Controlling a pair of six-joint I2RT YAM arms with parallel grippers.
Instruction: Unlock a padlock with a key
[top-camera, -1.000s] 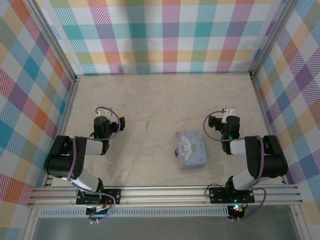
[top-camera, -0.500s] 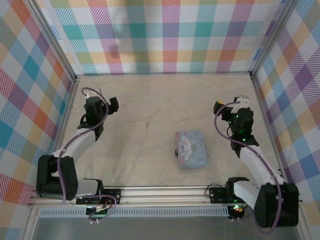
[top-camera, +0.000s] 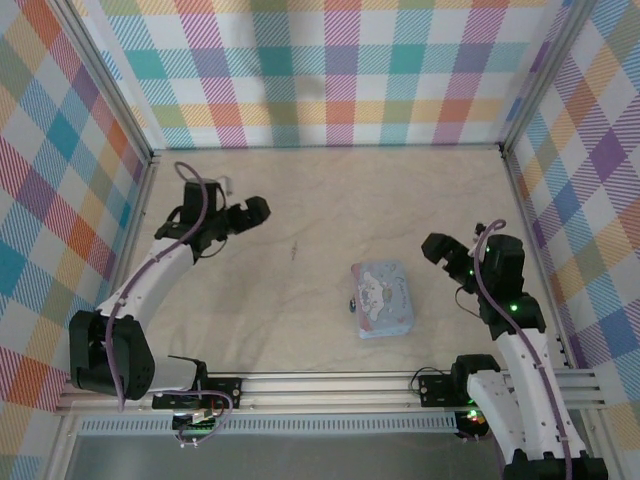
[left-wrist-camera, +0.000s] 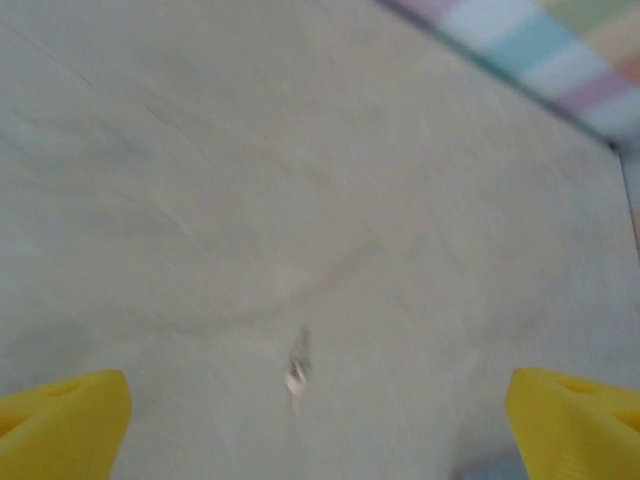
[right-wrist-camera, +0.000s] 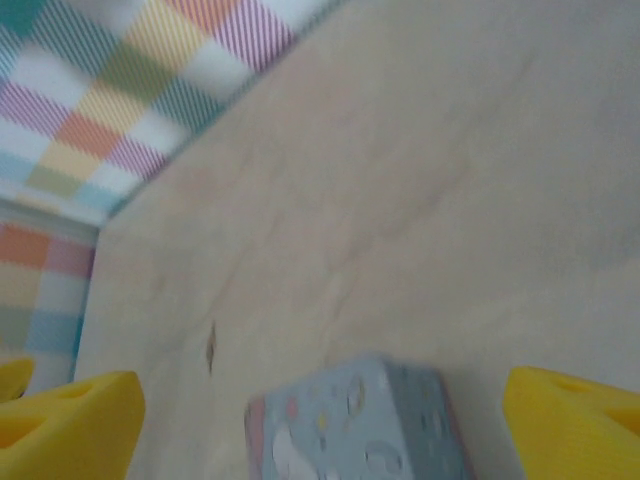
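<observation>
From above, the padlock (top-camera: 351, 301) sits against the left side of the tin (top-camera: 381, 298), toward the near edge of the table (top-camera: 300, 330). It is too small to tell which way it points. It looks light, hard and slippery, so I'd pinch its body.

Left wrist: the left end effector (left-wrist-camera: 320, 425) is spread apart.

Right wrist: the right end effector (right-wrist-camera: 322, 425) is spread apart, facing the tin.

Tiny dark padlock (top-camera: 352, 303) just beside the tin (top-camera: 385, 300); slim key (top-camera: 295, 247) well apart.
</observation>
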